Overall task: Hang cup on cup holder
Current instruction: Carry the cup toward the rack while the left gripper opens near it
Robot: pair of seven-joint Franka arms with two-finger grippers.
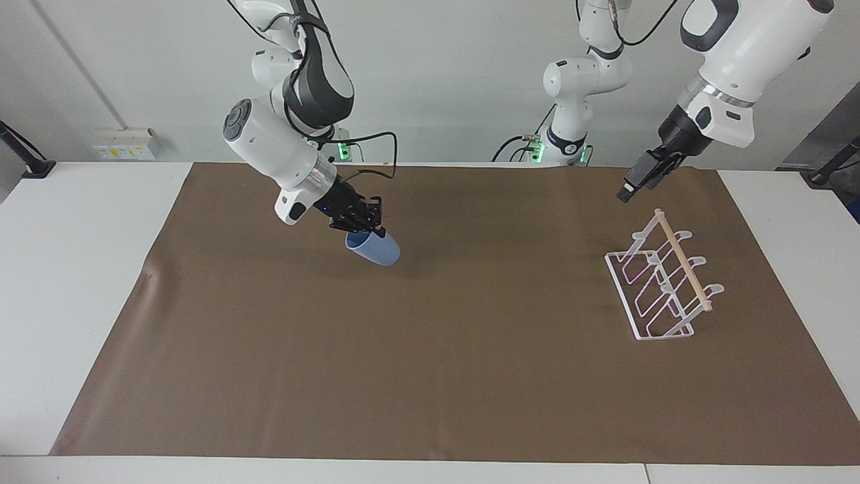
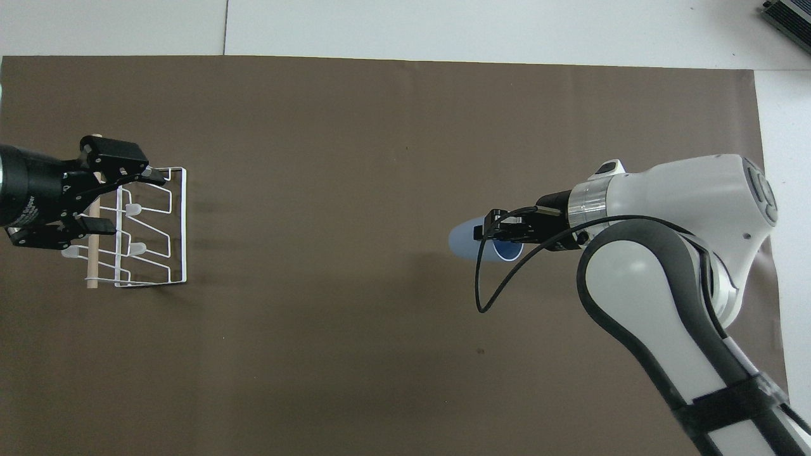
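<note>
Currently the carry step is in hand: the right pincer [image 1: 363, 225] grips the cup [image 1: 374, 249] by its rim, tilted, over the table [image 1: 430, 349]. The rack [image 1: 662, 286] stands well apart, under the left pincer [image 2: 104, 193], whose fingers are spread. Next, carry the cup across and turn its mouth onto a prong.

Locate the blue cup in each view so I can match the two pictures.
Facing view: cup, left of centre, tilted, held by the right gripper above the mat.
Overhead view: cup, right of centre.
Shared landmark: cup holder, at the left arm's end.
</note>
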